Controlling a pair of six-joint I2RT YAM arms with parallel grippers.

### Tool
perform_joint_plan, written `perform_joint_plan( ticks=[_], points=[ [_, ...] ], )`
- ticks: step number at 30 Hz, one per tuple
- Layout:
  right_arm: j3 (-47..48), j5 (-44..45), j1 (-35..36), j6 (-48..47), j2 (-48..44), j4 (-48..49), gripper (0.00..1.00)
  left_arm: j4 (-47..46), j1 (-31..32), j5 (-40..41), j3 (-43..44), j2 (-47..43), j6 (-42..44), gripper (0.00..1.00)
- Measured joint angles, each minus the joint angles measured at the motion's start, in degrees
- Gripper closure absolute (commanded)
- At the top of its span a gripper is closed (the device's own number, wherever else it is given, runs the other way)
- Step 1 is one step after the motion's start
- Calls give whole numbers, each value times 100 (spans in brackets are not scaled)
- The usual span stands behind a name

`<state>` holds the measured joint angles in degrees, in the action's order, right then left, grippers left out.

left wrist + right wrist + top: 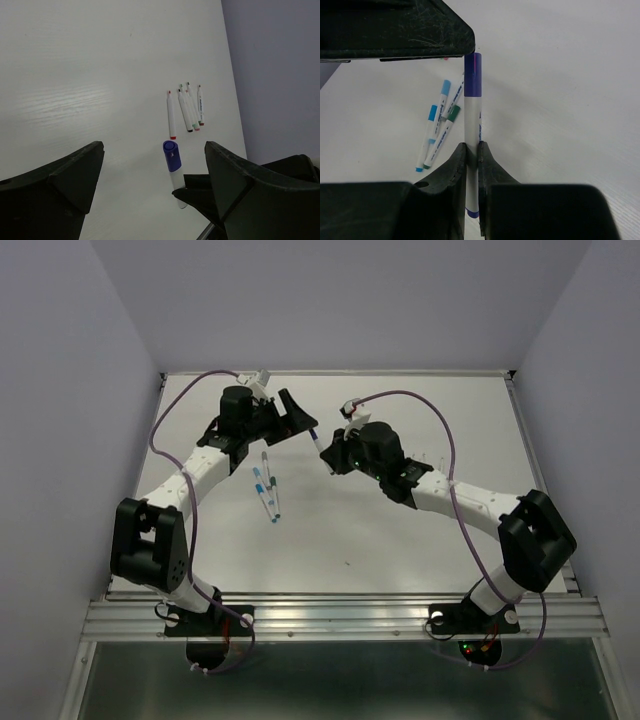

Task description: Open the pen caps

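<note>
White table, right gripper [472, 148] clamped on purple-capped pen [472, 115] mid-air; left gripper [154, 150] jaws apart around its cap [171, 156], not yet off. Four capped pens [431, 122] to do; uncapped pens [187, 107] look done.

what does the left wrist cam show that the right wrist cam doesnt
Only the left wrist view: a cluster of thin pens with small red and green ends, lying on the table. Only the right wrist view: four capped pens, with light blue, blue and green caps showing. Both: the purple-capped pen, its barrel clamped in the right gripper, the wide-open left gripper near its cap, and the table.
</note>
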<state>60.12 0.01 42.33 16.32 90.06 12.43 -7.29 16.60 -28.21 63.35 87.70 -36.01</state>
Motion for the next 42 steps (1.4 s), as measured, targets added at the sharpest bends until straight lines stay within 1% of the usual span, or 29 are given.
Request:
perform_joint_plan(
  ticks=[1,3,6,7,9,12,13,15,16,18,19,20,21,25,29,33,37,39,42],
  points=[
    [0,-33,0,2,0,7,99,-24,22,-11,4,0,-15,11],
    [2,-72,0,2,0,9,99,-76,66,-33,13,2,-52,20],
    [2,-114,0,22,0,37,99,-98,118,-61,44,31,-94,24],
    [2,-125,0,28,0,74,99,-122,140,-70,59,57,-98,28],
    [4,-153,-13,37,0,173,99,-131,168,-76,70,90,-109,31],
    [11,-201,-35,39,0,267,99,-136,205,-101,116,149,-131,39],
    [15,-205,-37,39,0,271,99,-140,210,-116,131,170,-133,47],
    [17,-212,-39,39,0,306,99,-149,221,-144,157,192,-140,55],
    [22,-216,-39,37,0,310,99,-149,225,-155,168,192,-146,65],
    [33,-221,-37,37,4,317,99,-149,232,-168,195,192,-175,75],
    [39,-223,-37,37,7,319,99,-162,234,-179,205,192,-175,88],
    [44,-225,-37,37,17,319,99,-179,240,-205,216,192,-201,95],
    [46,-223,-37,37,33,321,99,-188,243,-229,236,192,-219,100],
    [55,-299,-63,35,63,339,99,-214,256,-223,256,205,-203,100],
    [133,-601,-111,33,190,339,99,-157,240,-122,302,251,-188,100],
    [98,-966,-223,31,225,356,99,168,166,-107,538,404,-184,100],
    [-188,-1410,-306,90,186,800,99,616,9,-352,748,525,-240,100],
    [-409,-1823,-319,140,68,732,99,640,-168,-175,916,658,-210,100],
    [-826,-2422,-221,195,-103,415,99,374,-846,293,1272,883,-192,100]
  ],
)
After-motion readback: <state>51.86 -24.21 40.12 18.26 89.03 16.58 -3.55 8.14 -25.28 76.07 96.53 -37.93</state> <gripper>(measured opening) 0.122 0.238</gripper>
